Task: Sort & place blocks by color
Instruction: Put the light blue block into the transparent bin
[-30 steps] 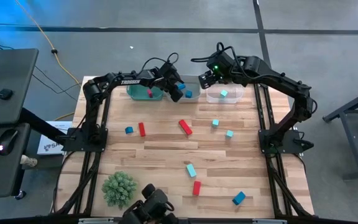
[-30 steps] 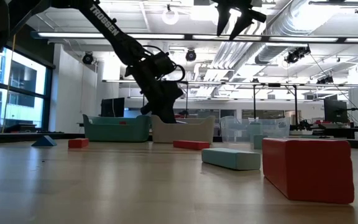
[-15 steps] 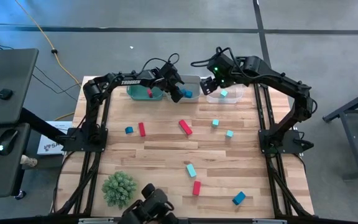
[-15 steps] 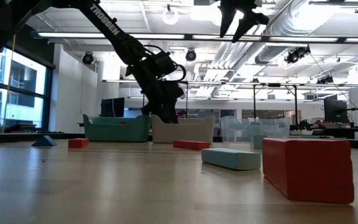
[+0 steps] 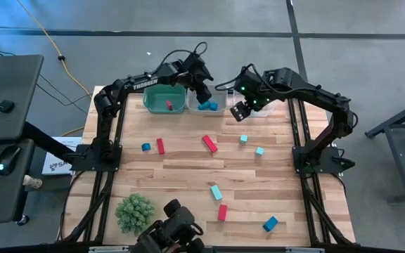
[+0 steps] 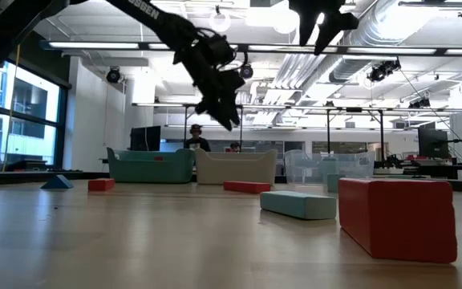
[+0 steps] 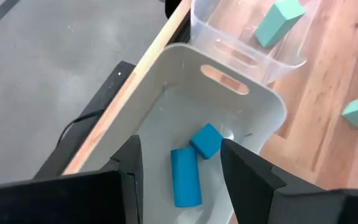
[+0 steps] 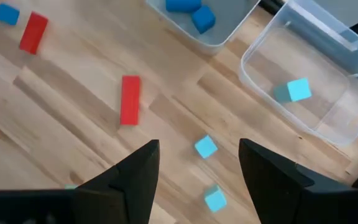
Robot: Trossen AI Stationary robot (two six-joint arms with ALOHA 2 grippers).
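My left gripper [image 5: 204,91] [image 7: 179,152] hangs open and empty above the white bin [image 5: 197,107], where a blue bar [image 7: 185,185] and a blue cube [image 7: 206,140] lie on the floor. My right gripper [image 5: 239,111] [image 8: 199,152] is open and empty, high over the table just in front of the clear bin [image 5: 261,111], which holds a teal block [image 8: 298,90]. The teal-green bin [image 5: 157,98] holds a red block [image 5: 169,105]. Below the right gripper lie a red bar [image 8: 130,99] and two teal cubes [image 8: 206,147] [image 8: 215,199].
Loose on the table are a blue cube [image 5: 145,147], a red bar [image 5: 160,145], a teal bar [image 5: 216,192], a red block [image 5: 222,211] and a blue block [image 5: 270,223]. A green spiky ball [image 5: 135,213] sits near the front left. The three bins line the far edge.
My left gripper has risen out of the white bin and now hangs well above it; two blue blocks now show on the bin's floor. My right gripper has moved from over the clear bin toward the table's near edge and tipped more downward.
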